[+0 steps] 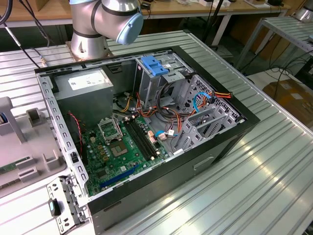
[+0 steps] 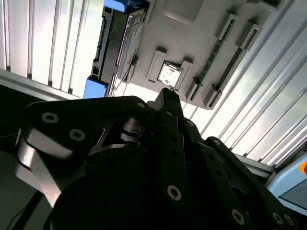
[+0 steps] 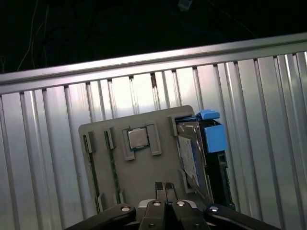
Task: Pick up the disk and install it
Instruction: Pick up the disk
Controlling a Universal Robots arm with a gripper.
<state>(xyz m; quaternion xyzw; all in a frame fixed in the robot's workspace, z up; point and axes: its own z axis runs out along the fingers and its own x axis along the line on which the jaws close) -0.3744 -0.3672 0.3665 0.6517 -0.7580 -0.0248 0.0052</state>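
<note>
Tray: the grey parts tray lies on the ribbed metal worktop at 9 o'clock of the open computer case in the exterior view.
Arm: its base stands at 11 o'clock of the case.
Bracket: a fixed blue bracket sits atop the drive cage at 12 o'clock inside the case.
Jaws: clenched tip to tip, with nothing between them, in both wrist views.
Jaw position: over the tray's middle, the tips pointing toward the processor chip seated in its recess.
Disk: the disk lies in the tray's edge compartment, just beside the chip's recess, with its blue carrier outermost.
Disk to jaws: off to one side of the tips, not touching them, not grasped.
</note>
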